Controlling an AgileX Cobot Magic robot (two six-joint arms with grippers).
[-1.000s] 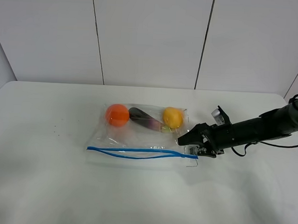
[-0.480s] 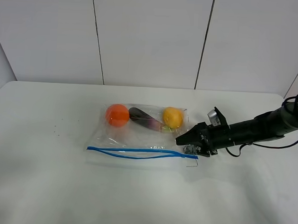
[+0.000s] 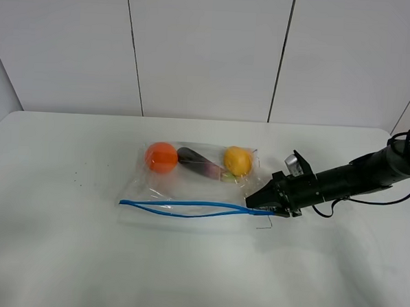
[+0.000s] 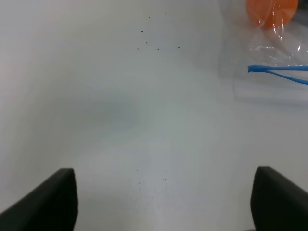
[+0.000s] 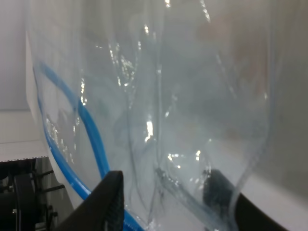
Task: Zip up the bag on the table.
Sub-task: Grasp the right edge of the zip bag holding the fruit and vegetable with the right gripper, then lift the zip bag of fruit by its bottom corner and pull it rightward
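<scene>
The clear bag lies on the white table with an orange, a purple eggplant and a yellow fruit inside. Its blue zipper strip runs along the near edge and gapes in the middle. My right gripper is at the strip's right end. In the right wrist view the jaws stand partly apart with the bag's plastic and the blue strip between them. My left gripper is open and empty above bare table, left of the bag's corner.
The right arm reaches in low from the right edge with a cable behind it. A white panelled wall stands behind the table. Bare tabletop lies in front of the bag and to its left.
My right gripper has dropped slightly to the zipper's right end. The upper blue strip has bowed upward, widening the gap.
</scene>
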